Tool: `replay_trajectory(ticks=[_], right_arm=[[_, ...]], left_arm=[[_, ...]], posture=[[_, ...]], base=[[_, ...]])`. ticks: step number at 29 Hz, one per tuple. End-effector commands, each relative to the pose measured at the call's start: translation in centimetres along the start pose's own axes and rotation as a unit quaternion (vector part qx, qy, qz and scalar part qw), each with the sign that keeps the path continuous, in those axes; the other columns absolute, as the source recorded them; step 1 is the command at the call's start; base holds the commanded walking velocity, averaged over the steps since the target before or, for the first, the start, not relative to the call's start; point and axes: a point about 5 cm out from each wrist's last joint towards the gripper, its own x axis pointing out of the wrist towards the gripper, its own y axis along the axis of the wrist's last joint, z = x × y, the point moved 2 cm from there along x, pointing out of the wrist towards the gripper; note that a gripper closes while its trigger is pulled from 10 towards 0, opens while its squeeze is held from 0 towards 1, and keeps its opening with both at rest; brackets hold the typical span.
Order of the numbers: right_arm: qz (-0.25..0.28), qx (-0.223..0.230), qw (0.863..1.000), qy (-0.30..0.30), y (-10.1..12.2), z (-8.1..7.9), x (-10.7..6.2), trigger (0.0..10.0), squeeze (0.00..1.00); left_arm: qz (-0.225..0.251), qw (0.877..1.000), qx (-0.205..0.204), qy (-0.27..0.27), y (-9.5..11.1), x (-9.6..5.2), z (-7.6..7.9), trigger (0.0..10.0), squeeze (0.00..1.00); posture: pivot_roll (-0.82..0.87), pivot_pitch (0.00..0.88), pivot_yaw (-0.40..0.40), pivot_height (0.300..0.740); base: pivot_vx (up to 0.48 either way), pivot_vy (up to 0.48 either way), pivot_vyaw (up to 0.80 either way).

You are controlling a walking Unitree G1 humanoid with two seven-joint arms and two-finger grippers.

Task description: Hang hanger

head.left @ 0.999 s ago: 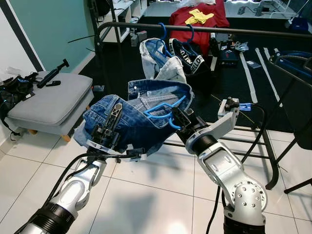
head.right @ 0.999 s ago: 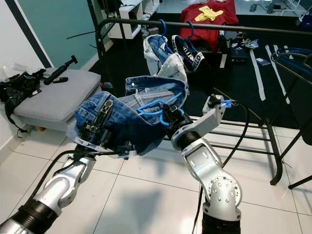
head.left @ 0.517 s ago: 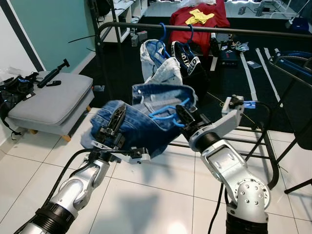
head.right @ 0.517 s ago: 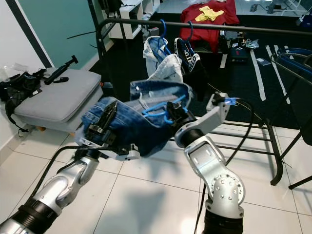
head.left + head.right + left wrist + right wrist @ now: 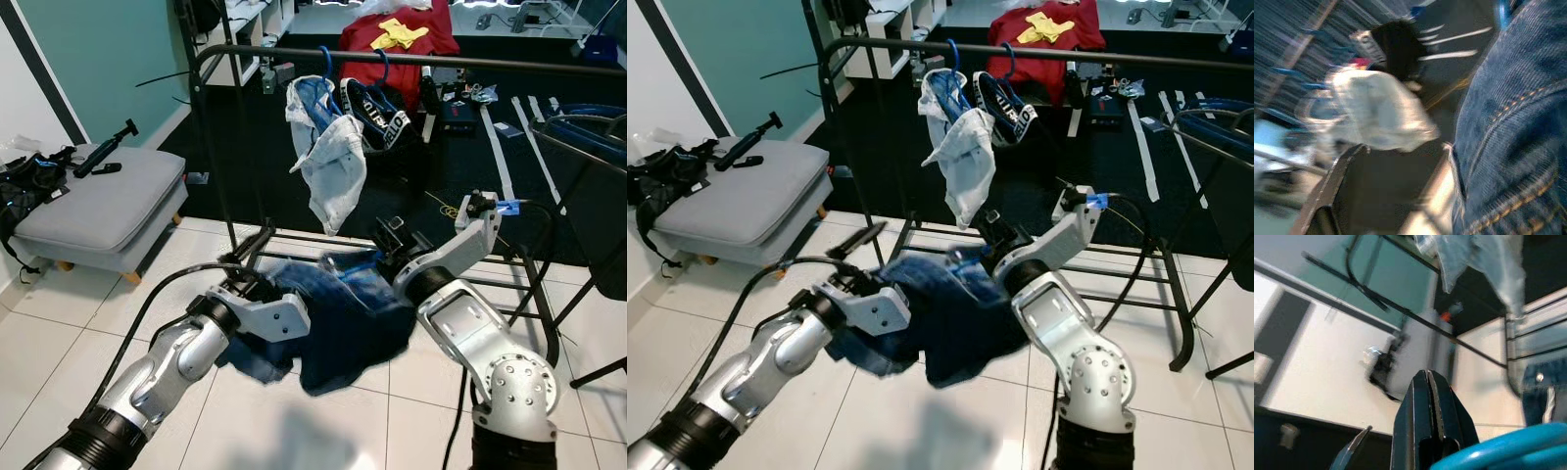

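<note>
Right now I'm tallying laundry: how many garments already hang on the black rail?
2: a pale denim garment on a blue hanger, and a black white-lettered garment beside it. More may be hidden behind.

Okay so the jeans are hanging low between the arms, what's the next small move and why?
Probably raise both arms: the jeans sag near the floor, well below the rail. The right gripper is pinched shut at the blue hanger; the left gripper is beside the denim.
</note>
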Motion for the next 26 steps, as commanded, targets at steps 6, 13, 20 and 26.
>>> replay_trajectory(ticks=[6, 13, 20, 26], right_arm=[[0.028, -0.034, 0.998, -0.048, 2.5, 3.0, -0.6, 0.0, 0.0], [0.034, -0.053, 0.995, -0.073, 3.3, 4.4, -0.9, 0.0, 0.0], [0.029, -0.06, 0.994, -0.081, 3.1, 4.9, -0.9, 0.0, 0.0], [0.043, -0.075, 0.991, -0.102, 3.9, 5.9, -1.2, 0.0, 0.0]], left_arm=[[0.009, 0.963, -0.192, -0.189, 1.4, -2.7, 4.2, 10.0, 1.0], [0.046, 0.906, -0.324, -0.266, 3.4, -4.1, 5.2, 10.0, 1.0], [0.08, 0.882, -0.388, -0.257, 4.6, -3.7, 4.4, 10.0, 0.87], [0.131, 0.847, -0.453, -0.246, 6.1, -3.7, 2.9, 10.0, 0.0]], posture=[[-0.08, 0.126, 0.055, 0.74], [-0.08, 0.123, 0.054, 0.74], [-0.08, 0.12, 0.053, 0.74], [-0.08, 0.12, 0.054, 0.74]], base=[[0.0, 0.0, 0.0], [0.0, 0.0, 0.0], [0.0, 0.0, 0.0], [0.0, 0.0, 0.0]])
